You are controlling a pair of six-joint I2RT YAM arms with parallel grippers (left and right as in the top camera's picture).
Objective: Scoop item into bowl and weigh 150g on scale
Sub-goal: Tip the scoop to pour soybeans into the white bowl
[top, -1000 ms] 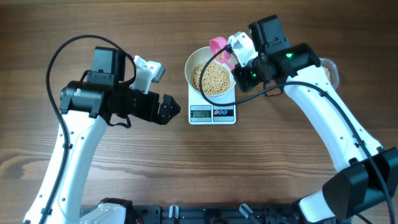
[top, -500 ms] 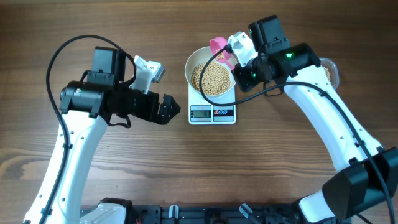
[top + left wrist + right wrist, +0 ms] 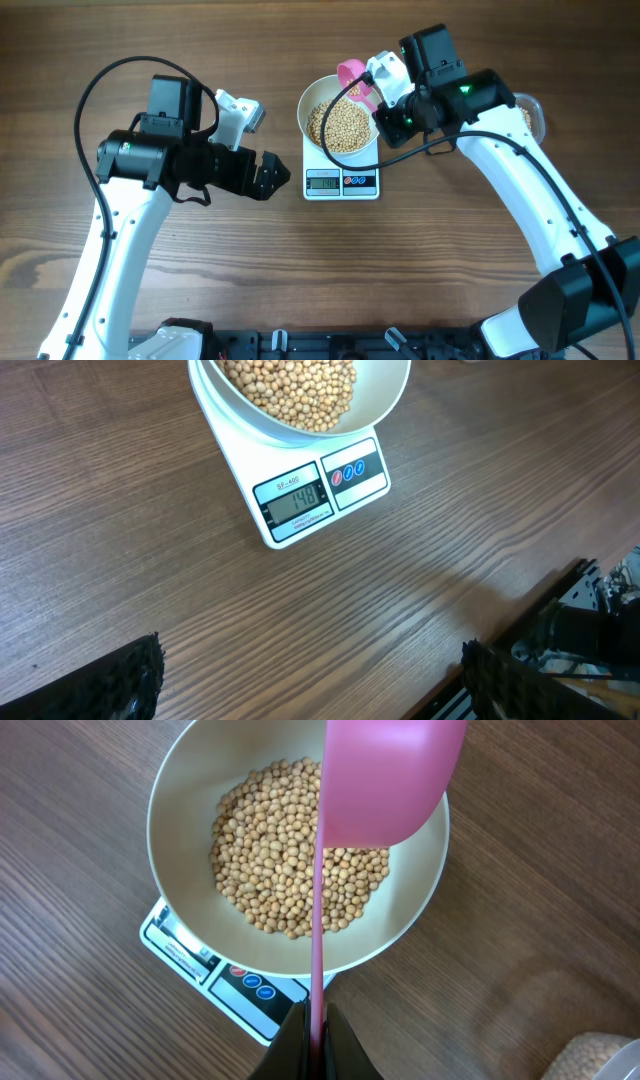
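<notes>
progress: nearly done; beans are heaped in the bowl, which is set on the scale; display is judged just under target, small top-up left | pink scoop is held over the bowl, its handle clamped in the right gripper | left gripper is spread wide, empty, beside the scale | tub: more beans

The beans are tan-yellow, the bowl plain white, the scale white with a grey display. The scoop is pink, the table brown wood-grain.
</notes>
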